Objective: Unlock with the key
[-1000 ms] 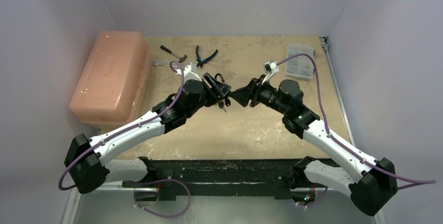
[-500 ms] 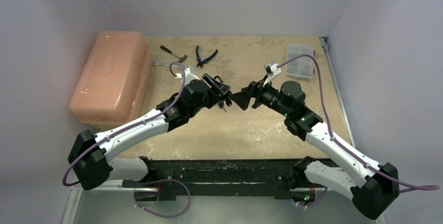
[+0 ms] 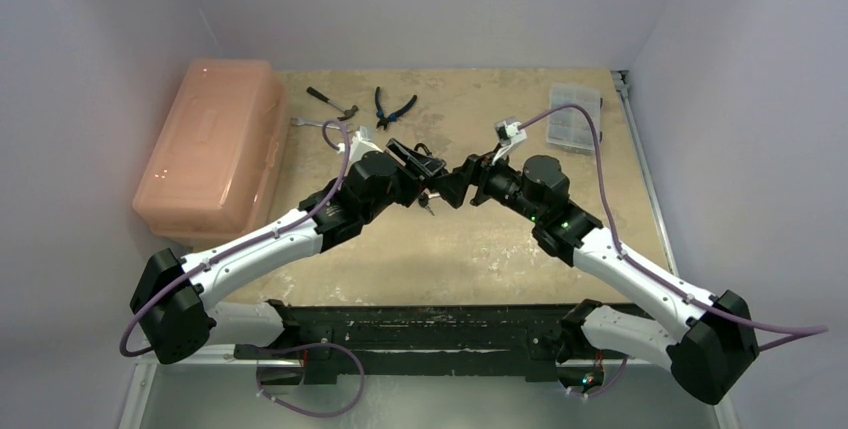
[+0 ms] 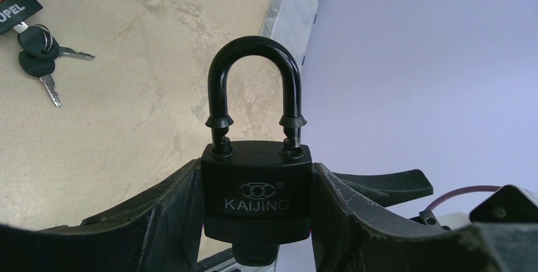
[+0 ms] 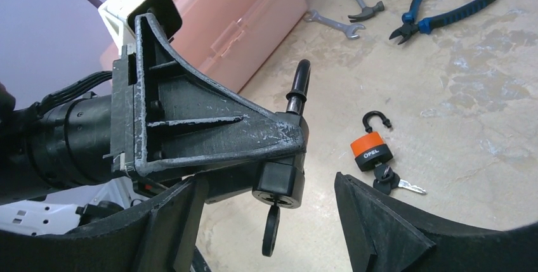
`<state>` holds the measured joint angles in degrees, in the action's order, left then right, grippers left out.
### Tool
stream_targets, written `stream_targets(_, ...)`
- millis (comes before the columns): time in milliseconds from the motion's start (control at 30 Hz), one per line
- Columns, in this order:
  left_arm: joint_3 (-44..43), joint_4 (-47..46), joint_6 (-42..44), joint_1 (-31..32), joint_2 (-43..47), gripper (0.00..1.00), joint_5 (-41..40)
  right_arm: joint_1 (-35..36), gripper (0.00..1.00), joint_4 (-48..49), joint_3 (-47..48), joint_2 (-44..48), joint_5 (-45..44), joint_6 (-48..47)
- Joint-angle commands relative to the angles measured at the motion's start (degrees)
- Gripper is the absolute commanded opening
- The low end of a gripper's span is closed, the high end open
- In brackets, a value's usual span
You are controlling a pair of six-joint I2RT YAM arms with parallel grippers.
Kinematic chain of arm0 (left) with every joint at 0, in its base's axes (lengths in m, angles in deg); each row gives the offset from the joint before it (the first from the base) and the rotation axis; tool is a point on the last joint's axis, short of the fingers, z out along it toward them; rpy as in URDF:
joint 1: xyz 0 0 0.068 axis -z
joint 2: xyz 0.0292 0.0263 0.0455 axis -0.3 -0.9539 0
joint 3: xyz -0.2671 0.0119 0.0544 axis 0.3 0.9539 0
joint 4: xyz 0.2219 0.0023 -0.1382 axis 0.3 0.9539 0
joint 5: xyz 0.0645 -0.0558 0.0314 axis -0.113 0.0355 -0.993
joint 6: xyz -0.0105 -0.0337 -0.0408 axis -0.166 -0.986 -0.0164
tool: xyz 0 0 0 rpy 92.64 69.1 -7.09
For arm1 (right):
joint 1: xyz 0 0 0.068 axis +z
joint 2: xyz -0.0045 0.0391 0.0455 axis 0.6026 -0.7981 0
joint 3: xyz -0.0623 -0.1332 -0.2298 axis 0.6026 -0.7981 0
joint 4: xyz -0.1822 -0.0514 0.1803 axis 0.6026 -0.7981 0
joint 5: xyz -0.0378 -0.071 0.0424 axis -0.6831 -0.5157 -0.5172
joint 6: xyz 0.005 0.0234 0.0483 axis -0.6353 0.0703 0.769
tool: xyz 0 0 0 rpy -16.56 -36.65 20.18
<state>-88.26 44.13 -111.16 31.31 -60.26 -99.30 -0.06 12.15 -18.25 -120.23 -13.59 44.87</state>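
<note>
While the table (image 5: 476, 94) lies bare beneath them, the left hand (image 4: 257, 208) is clamped on the black padlock (image 4: 257, 170), held up mid-scene with its shackle up. The right hand (image 5: 269, 208) stands apart, its jaws either side of the key (image 5: 271, 231) hanging from the keyhole, touching nothing. Closing off-centre could knock the key out or twist the lock in its grip. The body reads "KAIJING"; the orange padlock (image 5: 368, 151) on the table reads roughly "OPEL".

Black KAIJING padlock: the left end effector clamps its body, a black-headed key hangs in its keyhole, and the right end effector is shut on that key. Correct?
No: the right end effector is open, fingers either side of the key, as the right wrist view shows. The left end effector clamps the black KAIJING padlock, key in keyhole.
</note>
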Motion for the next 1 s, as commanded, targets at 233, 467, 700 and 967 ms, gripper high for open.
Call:
stream_targets(233, -0.5, -9.7, -6.5, 0.1, 2.4, 0.0, 1.1, 5.9, 0.81, 8.1, -1.1, -1.7, -11.6, -0.1)
stream_targets(467, -0.2, -9.8, -7.9, 0.1, 3.1, 0.0, 1.8, 6.7, 0.78, 13.7, -4.6, -1.1, -20.6, 1.5)
stream_targets(700, 0.7, -10.6, -8.2, 0.0, 3.6, 0.0, 2.0, 6.9, 0.72, 16.9, -4.8, -3.2, -22.8, 2.0)
stream_targets(967, 1.7, -12.4, -8.5, 0.0, 2.9, 0.0, 2.4, 8.0, 0.65, 17.3, -3.2, -5.0, -24.9, 2.0)
